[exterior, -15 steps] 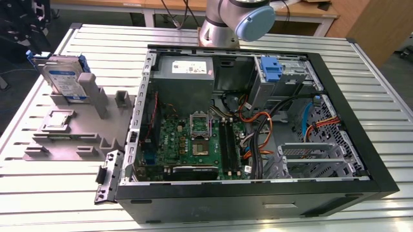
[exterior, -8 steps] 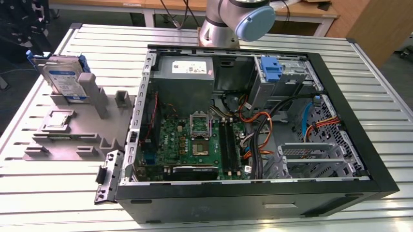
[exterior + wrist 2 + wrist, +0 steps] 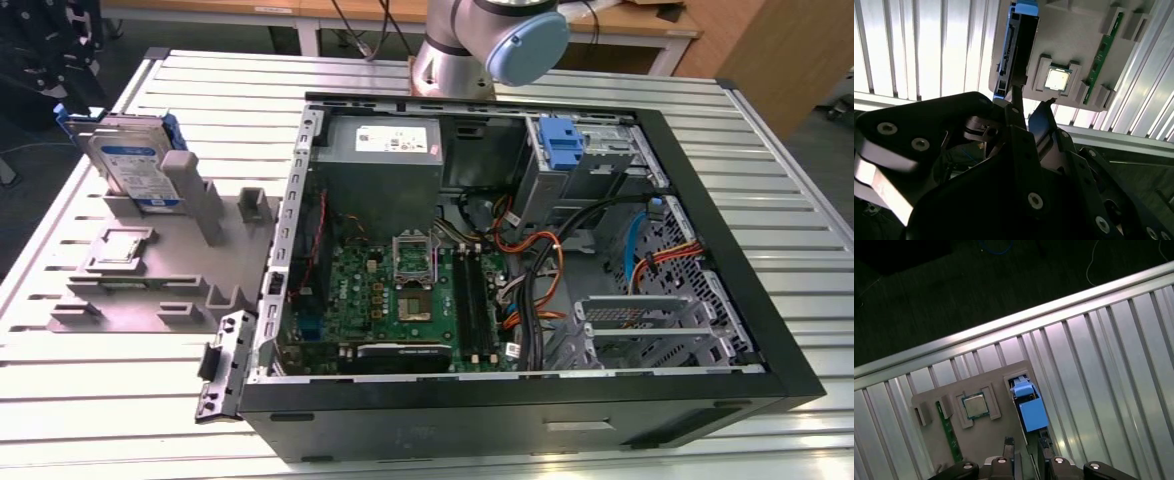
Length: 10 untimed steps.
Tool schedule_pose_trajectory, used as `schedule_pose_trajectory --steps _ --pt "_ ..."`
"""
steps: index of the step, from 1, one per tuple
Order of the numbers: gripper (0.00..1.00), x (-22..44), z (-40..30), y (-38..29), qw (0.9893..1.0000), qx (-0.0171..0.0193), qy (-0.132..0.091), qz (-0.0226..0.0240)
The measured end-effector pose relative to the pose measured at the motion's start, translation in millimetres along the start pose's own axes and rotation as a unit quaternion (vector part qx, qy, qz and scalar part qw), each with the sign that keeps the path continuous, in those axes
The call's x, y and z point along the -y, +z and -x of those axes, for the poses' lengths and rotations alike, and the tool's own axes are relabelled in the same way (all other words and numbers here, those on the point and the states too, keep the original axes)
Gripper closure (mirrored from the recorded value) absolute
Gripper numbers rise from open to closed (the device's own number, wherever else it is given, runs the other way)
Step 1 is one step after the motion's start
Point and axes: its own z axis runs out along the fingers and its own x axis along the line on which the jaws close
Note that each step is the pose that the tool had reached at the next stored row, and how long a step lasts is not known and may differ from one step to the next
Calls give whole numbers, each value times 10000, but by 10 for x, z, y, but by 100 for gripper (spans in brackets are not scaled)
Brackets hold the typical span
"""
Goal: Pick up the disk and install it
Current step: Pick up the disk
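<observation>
Here's the ribbed metal bench [image 3: 120,420], bright under the lights, with a dark floor [image 3: 929,300] beyond its edge in the first wrist view. An open computer case [image 3: 747,330] lies flat across the bench, boards and cables on show. Just beside it, on the exterior view's left, sits a grey fixture [image 3: 147,290]. The disk [image 3: 134,155] is there, standing on edge in a slot at the fixture's far end and leaning a little, blue frame around it, well apart from the case's drive bays. The fixture also carries a square processor chip [image 3: 974,406] in a pocket and a green memory stick [image 3: 949,432] slotted on edge. Now the arm [image 3: 514,40]: its base rises behind the case and its blue-capped joint shows at the exterior view's upper edge. In both wrist views the end effector [image 3: 1031,105] hangs over the fixture, pointing down at the disk's edge. Its fingers [image 3: 1046,107] are spread with a clear gap between them and nothing held. One fingertip lines up with the disk's narrow edge, though I cannot tell whether it is touching.
</observation>
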Motion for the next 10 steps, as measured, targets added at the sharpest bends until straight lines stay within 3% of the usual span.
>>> schedule_pose_trajectory --steps 10 --pt "68 0 0 1 10000 1 -13 0"
